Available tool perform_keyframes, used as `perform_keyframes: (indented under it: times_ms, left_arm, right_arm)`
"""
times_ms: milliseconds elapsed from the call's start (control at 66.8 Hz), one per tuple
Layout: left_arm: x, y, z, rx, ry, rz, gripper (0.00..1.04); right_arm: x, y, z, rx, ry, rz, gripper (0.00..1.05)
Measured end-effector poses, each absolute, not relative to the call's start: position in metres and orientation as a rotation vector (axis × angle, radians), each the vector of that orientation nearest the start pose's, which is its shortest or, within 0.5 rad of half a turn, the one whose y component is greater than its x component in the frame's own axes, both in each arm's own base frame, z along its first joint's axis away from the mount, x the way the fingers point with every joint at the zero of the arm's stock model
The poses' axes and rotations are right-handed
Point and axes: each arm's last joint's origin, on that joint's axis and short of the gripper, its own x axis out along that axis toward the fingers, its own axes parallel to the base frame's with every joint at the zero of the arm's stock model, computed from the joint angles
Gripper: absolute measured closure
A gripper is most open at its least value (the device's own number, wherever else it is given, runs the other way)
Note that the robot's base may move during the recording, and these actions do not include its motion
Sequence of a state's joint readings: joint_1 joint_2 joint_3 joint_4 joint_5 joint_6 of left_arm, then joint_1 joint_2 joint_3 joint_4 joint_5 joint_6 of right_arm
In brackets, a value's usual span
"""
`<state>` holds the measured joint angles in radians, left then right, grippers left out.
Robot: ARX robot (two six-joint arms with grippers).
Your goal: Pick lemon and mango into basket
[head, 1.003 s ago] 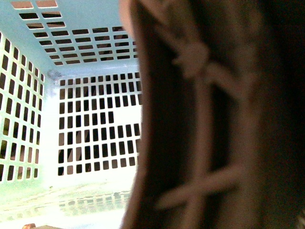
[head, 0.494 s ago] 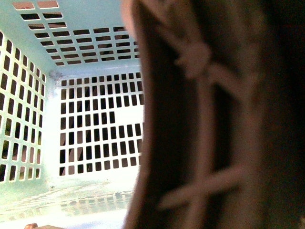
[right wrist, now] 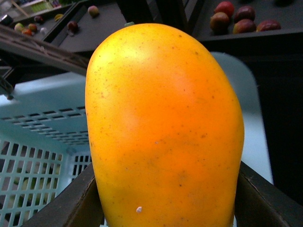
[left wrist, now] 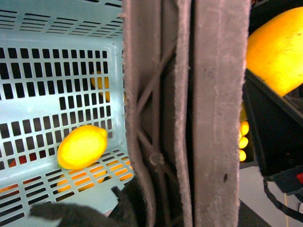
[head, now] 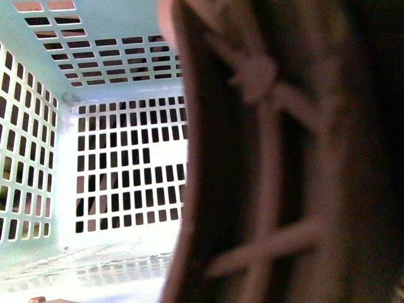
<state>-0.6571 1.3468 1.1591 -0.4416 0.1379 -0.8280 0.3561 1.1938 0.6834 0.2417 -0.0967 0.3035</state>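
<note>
One mango (right wrist: 163,137), golden-orange and speckled, fills the right wrist view. The right pincer (right wrist: 173,208) is clenched on it, a dark jaw on either side near its lower end. It hangs above the open top of the teal basket (left wrist: 57,71), probably so it can be let go straight down into it.

One lemon (left wrist: 82,146) is already inside. It lies where the slotted floor meets a side wall, apart from the mango, so approx. half the task looks done.

One brown arched handle (left wrist: 213,118) stands very close to the front and left wrist cams and hides much of the basket. Moulded brown ribs (head: 259,76) cross it (at least two bands show in the front view).

A dark blurred shape by the handle's foot may be the left pincer (left wrist: 90,213). I cannot tell if it is released or clenched.

Beyond the basket, dark trays (right wrist: 265,35) hold other fruit. Five reddish ones (right wrist: 244,13) show on one tray, with several smaller pieces further off, too small to count.
</note>
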Motion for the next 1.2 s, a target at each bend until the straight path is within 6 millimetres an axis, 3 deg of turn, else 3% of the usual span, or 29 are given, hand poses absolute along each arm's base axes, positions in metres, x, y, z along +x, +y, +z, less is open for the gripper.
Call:
perform_keyframes:
  times_ms: [240,554,704,1018,1078,1198]
  left_arm:
    - [0.228,-0.181,0.317,-0.593,0.894,-0.459,0.9]
    - [0.229,-0.181,0.316,-0.593,0.893,-0.446,0.9]
    - [0.229,-0.181,0.317,-0.594,0.897,-0.454,0.9]
    - [0.229,-0.181,0.317,-0.596,0.898,-0.454,0.9]
    - [0.229,-0.181,0.317,-0.595,0.897,-0.451,0.9]
    - [0.229,-0.181,0.317,-0.597,0.897,-0.45,0.9]
  right_arm:
    - [0.24,0.104,0.252,0.249,0.354,0.413,0.08]
    - [0.234,0.075,0.268,0.268,0.264,0.225,0.09]
    - [0.222,0.062,0.253,0.115,0.03,0.034,0.3]
    - [0.176,0.026,0.207,0.01,0.013,0.007,0.95]
    - [0.172,0.023,0.204,0.004,0.008,0.01,1.03]
    - [0.163,0.018,0.197,0.004,0.007,0.006,1.03]
